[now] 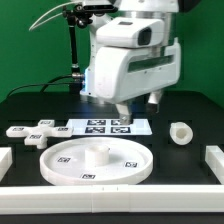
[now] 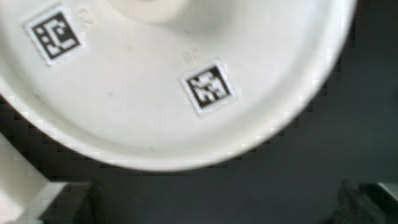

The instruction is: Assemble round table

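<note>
Lying unjoined: large white rimmed plastic disc [image 1: 95,160] lower centre, white cross-shaped foot [image 1: 35,130] left, short cylinder leg [image 1: 180,133] right; gripper [image 1: 137,108] wide open, empty.

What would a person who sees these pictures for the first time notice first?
The large white round disc lies flat at the front of the black table and fills most of the wrist view. The white robot arm hangs over the middle, just behind the disc, its fingers open and empty. The cross-shaped foot lies at the exterior view's left, the short leg at its right.
</note>
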Motion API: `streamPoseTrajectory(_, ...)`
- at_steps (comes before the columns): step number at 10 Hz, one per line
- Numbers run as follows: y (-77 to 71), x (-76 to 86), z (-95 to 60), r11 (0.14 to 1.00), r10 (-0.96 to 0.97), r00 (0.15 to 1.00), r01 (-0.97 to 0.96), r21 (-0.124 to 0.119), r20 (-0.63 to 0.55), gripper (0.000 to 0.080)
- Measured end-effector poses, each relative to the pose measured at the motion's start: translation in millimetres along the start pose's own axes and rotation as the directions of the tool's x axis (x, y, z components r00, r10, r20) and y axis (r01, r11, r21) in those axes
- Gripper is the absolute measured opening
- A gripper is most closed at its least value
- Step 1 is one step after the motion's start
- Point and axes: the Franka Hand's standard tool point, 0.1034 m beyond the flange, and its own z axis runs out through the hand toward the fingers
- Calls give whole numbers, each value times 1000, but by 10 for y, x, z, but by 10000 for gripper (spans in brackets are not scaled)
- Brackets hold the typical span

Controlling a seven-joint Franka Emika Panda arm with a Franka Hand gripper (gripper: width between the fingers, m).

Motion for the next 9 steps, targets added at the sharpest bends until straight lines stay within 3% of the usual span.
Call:
streamPoseTrajectory(1, 82, -119, 68, 1000, -25, 1000, 25, 6, 3, 650)
streamPoseTrajectory(5, 64, -108, 89, 1000, -15, 1000, 14, 10, 4, 650)
streamPoseTrajectory(7, 103, -324, 324, 999, -47, 999, 48, 17, -6, 650)
streamPoseTrajectory(9, 129, -443, 426, 998, -51, 999, 51, 21, -9, 650)
